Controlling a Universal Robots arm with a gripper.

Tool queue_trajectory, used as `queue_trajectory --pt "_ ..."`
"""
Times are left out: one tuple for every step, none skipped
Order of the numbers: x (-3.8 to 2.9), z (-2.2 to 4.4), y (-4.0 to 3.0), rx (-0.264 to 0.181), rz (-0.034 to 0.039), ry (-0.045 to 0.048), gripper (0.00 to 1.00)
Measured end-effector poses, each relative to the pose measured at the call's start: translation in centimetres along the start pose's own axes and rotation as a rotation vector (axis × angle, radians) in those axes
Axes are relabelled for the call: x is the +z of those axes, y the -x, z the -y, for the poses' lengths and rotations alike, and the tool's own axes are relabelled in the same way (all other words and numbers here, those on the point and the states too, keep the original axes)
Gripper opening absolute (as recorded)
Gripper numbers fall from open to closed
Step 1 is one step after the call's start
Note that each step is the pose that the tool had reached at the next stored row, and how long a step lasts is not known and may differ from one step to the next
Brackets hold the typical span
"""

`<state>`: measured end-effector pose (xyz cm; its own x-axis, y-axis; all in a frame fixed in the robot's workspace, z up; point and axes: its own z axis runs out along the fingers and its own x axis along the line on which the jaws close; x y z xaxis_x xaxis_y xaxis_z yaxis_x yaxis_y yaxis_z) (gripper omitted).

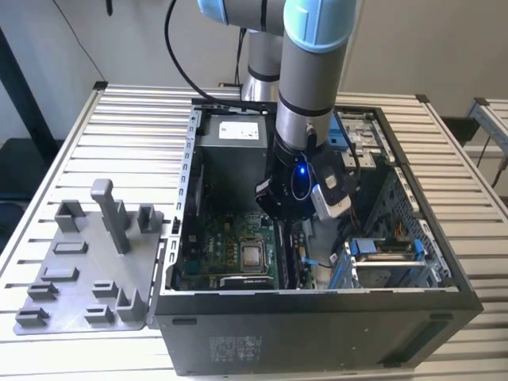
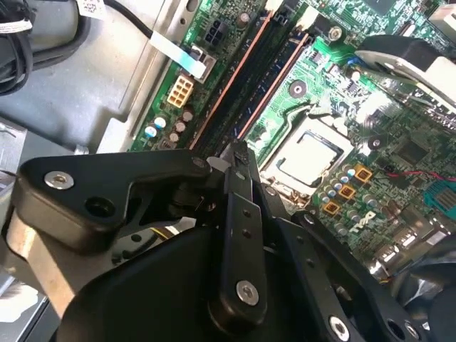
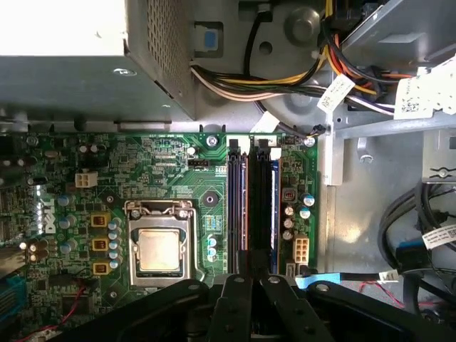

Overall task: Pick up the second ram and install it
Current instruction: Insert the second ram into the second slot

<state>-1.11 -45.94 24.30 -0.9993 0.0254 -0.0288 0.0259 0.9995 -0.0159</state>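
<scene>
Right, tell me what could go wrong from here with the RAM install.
1. The gripper is at one end of the second ram; a push there might seat that end and leave the far end raised.
2. The neighbouring slot lies close beside it; a slight tilt could foul it.
3. A thin cable runs near the gripper and could snag.

The end effector [image 1: 287, 208] hangs between the power supply [image 1: 238, 155] and drive cage [image 1: 381, 254].

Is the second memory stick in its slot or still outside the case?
In the slot: the memory stick lies along the board, with the tool at its end.
</scene>
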Motion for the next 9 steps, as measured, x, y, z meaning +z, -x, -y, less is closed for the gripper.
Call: queue_trajectory --pt "0.00 0.00 0.00 0.000 0.0001 -0.0001 0.11" --pt "0.00 0.00 0.00 0.000 0.0002 -0.0003 0.11" --pt "0.00 0.00 0.00 0.000 0.0003 -0.0006 0.11" --pt "0.00 0.00 -0.01 0.000 0.0004 -0.0007 0.11" --pt "0.00 0.00 -0.01 0.000 0.0005 -0.0010 0.11" --pt "0.00 0.00 -0.01 0.000 0.0007 -0.0011 0.11" --pt "0.00 0.00 -0.01 0.000 0.0007 -0.0013 0.11" --pt "0.00 0.00 -0.01 0.000 0.0008 -0.0015 0.11" --pt "0.00 0.00 -0.01 0.000 0.0010 -0.0016 0.11"
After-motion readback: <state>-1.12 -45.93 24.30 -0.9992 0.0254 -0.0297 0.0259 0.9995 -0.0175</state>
